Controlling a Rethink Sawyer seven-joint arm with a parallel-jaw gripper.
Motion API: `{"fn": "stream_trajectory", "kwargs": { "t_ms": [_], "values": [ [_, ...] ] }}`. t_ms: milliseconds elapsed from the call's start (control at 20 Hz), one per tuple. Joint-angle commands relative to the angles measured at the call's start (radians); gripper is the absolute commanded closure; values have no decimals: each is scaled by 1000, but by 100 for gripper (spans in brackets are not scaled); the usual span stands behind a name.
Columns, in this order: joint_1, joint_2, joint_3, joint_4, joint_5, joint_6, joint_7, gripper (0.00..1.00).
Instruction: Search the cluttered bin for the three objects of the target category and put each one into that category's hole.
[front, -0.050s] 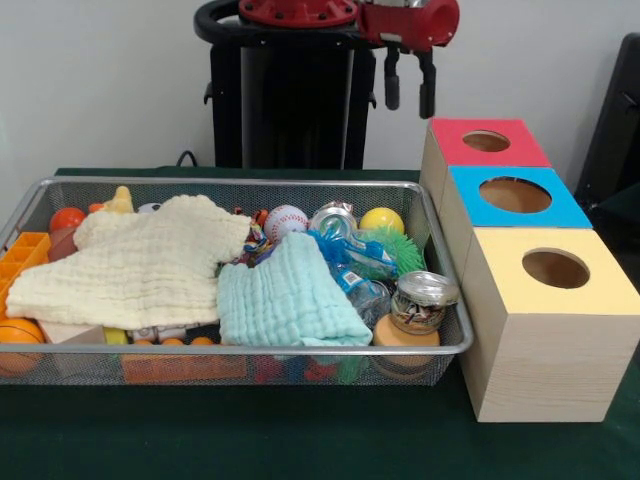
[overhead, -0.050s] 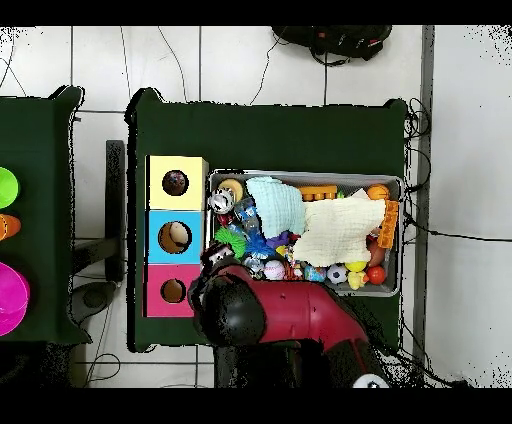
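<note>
The gripper (front, -0.050s: 409, 88) hangs empty, jaws parted, above the far right of the wire bin (front, -0.050s: 445, 345), beside the red-topped box (front, -0.050s: 455, 150). No pick has begun. Two cloths (front, -0.050s: 140, 265) hide much clutter; the next move calls for descending to reach visible targets such as the baseball (front, -0.050s: 286, 221).

Nothing here can be read from where I stand. The tin can (front, -0.050s: 424, 301) and the blue packet (front, -0.050s: 352, 262) in the wire bin (front, -0.050s: 448, 345) carry printed labels, but the print is too small to make out.
</note>
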Motion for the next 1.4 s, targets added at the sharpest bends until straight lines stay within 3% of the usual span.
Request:
{"fn": "stream_trajectory", "kwargs": {
  "t_ms": [50,250,350,450,600,700,800,950,1250,1400],
  "values": [
    [-191,-72,224,168,-105,-6,-343,0],
    [-272,-54,268,145,-177,-9,-342,0],
    [-278,-6,254,111,-242,-21,-312,0],
    [-229,61,192,58,-340,-65,-247,0],
    [-91,164,40,-27,-495,-169,-102,0],
    [36,247,-110,-99,-593,-283,4,0],
    [86,322,-193,-154,-639,-369,21,0],
    [116,339,-252,-158,-661,-416,19,0],
    [50,381,-202,-154,-651,-410,-32,0],
    [-56,375,-94,-142,-646,-333,-99,0]
  ]
}}
